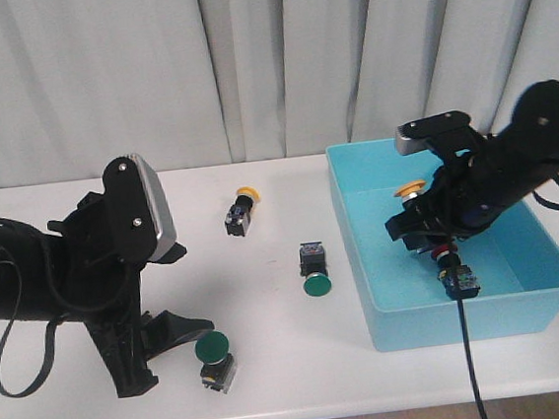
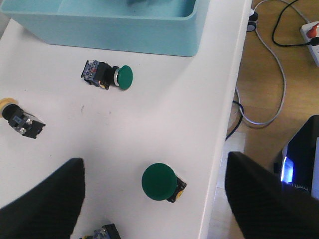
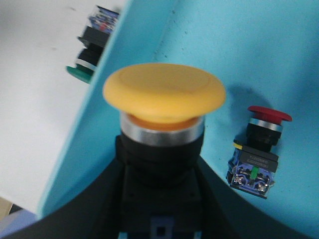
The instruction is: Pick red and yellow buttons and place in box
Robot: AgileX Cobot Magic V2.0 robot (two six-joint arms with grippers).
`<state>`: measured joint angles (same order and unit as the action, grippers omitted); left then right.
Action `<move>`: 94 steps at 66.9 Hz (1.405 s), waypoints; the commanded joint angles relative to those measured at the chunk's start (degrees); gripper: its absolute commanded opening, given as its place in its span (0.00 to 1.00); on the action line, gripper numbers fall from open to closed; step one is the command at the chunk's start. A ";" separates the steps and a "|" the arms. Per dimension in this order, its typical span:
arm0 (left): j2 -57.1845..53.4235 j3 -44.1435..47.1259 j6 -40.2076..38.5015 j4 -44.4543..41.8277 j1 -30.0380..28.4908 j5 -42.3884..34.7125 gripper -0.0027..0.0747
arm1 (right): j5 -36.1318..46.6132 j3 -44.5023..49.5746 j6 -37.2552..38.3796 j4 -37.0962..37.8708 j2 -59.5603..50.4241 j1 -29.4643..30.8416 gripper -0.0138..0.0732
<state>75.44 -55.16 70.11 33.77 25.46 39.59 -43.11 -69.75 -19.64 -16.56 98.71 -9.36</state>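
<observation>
My right gripper (image 1: 421,218) is inside the turquoise box (image 1: 364,261), shut on a yellow button (image 1: 411,190) and holding it above the box floor. The right wrist view shows the yellow cap (image 3: 164,92) and its black body between my gripper's (image 3: 159,169) jaws. A red button (image 1: 447,251) lies on the box floor, also seen in the right wrist view (image 3: 264,129). A second yellow button (image 1: 240,213) lies on the table at the back middle, and shows in the left wrist view (image 2: 20,117). My left gripper (image 1: 170,354) is open and empty over the table's front left.
A green button (image 1: 214,349) stands near the table's front edge, below the left gripper's (image 2: 153,159) open jaws (image 2: 159,181). Another green button (image 1: 314,270) lies just left of the box (image 2: 107,74). Part of a button body (image 2: 102,233) shows by the left finger.
</observation>
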 commanded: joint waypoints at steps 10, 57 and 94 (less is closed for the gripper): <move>-1.51 -1.46 -0.69 1.75 0.32 -1.98 0.76 | -5.51 -12.80 10.48 5.34 9.52 0.62 0.41; -1.51 -1.46 -0.69 1.75 0.32 -1.54 0.76 | -9.10 -20.27 10.87 5.92 22.17 0.62 0.59; -1.51 -1.46 -5.39 2.36 0.32 -1.11 0.76 | -18.46 -18.65 10.10 5.85 1.30 0.62 0.60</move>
<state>75.44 -55.16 67.43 33.83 25.46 39.82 -61.18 -89.34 -8.87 -10.45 109.10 -9.04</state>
